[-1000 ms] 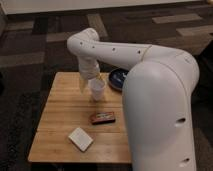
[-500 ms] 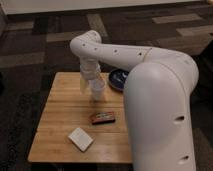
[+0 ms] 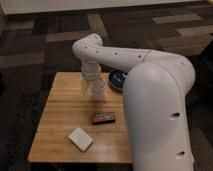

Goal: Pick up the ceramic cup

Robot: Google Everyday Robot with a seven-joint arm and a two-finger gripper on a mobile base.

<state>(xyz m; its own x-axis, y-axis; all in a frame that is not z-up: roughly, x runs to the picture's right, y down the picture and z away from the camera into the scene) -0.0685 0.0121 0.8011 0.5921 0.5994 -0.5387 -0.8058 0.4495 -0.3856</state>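
Pale wood planks make up the small square wooden table (image 3: 60, 105) that the robot has pulled up to, with dark banded carpet (image 3: 45, 40) all around it. From where I stand, the thick white arm (image 3: 155, 100) loops out over the right side of the tabletop and bends back down, so its wrist hangs nearly straight over the middle of the far half. That steep approach makes sense to me: it comes at the target from above and doesn't sweep across the other things.

The two-finger gripper (image 3: 96, 89) is down at the small white tapered ceramic cup (image 3: 98, 94), which sits toward the back centre of the table, right at the tool's tip. Whether the gripper is spread around the cup or already pinching it, I cannot tell; the two white shapes run together. Nor can I say whether the cup's base is touching the wood or just off it.

A dark blue shallow bowl (image 3: 117, 79) rests just beside the cup on its right, partly hidden by the arm. Nearer the front lie a dark rectangular packet (image 3: 103, 118) and a flat white square block (image 3: 80, 138), both well apart from the cup. My guess is that the bowl is the only thing close enough to be nudged when the cup goes up.
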